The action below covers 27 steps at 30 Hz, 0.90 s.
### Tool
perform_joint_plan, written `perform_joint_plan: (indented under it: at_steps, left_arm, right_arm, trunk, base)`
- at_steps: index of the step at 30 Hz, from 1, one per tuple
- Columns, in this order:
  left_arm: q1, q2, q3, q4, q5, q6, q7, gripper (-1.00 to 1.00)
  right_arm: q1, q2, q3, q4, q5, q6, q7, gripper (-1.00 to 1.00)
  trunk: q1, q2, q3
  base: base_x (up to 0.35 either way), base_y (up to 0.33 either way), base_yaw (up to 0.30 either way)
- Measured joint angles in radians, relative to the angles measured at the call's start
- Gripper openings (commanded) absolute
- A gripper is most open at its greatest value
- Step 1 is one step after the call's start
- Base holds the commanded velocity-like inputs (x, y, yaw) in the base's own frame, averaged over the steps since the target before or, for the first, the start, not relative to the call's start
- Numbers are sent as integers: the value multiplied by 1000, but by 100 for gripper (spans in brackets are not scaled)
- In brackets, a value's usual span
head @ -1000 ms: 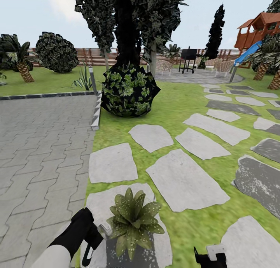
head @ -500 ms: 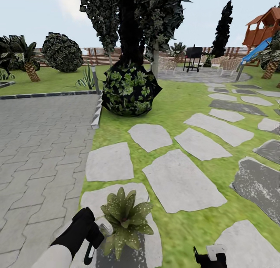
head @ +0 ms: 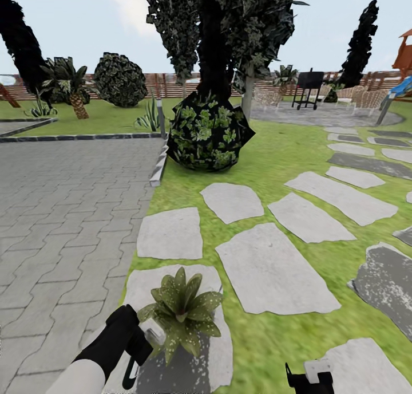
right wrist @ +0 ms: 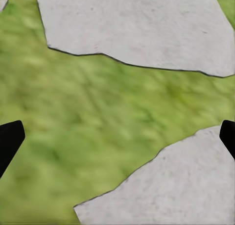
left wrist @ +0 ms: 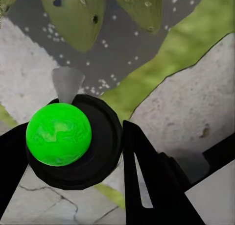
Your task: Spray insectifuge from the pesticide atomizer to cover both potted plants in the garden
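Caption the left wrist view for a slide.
Black left gripper clamps green-bodied pesticide atomizer beside white-specked potted plant leaves.

Grey paving [head: 63, 211] lies left, lawn [head: 274, 165] with stepping stones [head: 269, 271] right, a round bush [head: 209, 132] ahead, a slatted fence [head: 166, 86] far under pale sky.

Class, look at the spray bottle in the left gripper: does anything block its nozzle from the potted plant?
Nothing visible does. The left gripper holds the spray bottle with its nozzle right beside the potted plant, whose leaves already carry white specks.
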Motion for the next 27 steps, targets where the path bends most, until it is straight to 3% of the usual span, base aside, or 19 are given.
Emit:
perform_joint_plan:
  at_steps: [4, 7, 8, 9, 10, 11, 12, 14, 22, 27]
  left_arm:
    - [-14, 0, -9, 6, -7, 10, -17, -100]
    - [-58, -2, -10, 1, -38, 13, -107, -100]
    - [-86, -3, -11, 2, -76, 13, -154, -100]
    - [-113, 2, -10, 3, -200, 23, -243, -100]
    - [-116, 8, -9, 2, -224, 27, -275, -100]
    - [-116, 33, -5, 1, -243, 23, -303, -100]
    - [-113, 67, -1, 1, -245, 21, -315, -100]
    - [-107, 94, -3, 4, -242, 16, -323, -100]
    - [-95, 76, -3, 17, -239, 13, -318, -100]
    - [-18, 83, 0, 22, -237, 8, -308, -100]
  right_arm:
    - [0, 0, 0, 0, 0, 0, 0, 100]
    - [0, 0, 0, 0, 0, 0, 0, 100]
    - [0, 0, 0, 0, 0, 0, 0, 100]
    - [0, 0, 0, 1, 0, 0, 0, 100]
    - [0, 0, 0, 1, 0, 0, 0, 100]
    - [0, 0, 0, 1, 0, 0, 0, 100]
    - [0, 0, 0, 1, 0, 0, 0, 100]
    - [0, 0, 0, 1, 0, 0, 0, 100]
    - [0, 0, 0, 1, 0, 0, 0, 100]
    - [0, 0, 0, 1, 0, 0, 0, 100]
  trunk:
    - [0, 0, 0]
    - [0, 0, 0]
    - [0, 0, 0]
    - [0, 0, 0]
    - [0, 0, 0]
    - [0, 0, 0]
    - [0, 0, 0]
    - [0, 0, 0]
    - [0, 0, 0]
    - [0, 0, 0]
  base:
    - [-4, -3, 7]
    - [0, 0, 0]
    - [0, 0, 0]
    - [0, 0, 0]
    - [0, 0, 0]
    - [0, 0, 0]
    - [0, 0, 0]
    - [0, 0, 0]
    - [0, 0, 0]
    - [0, 0, 0]
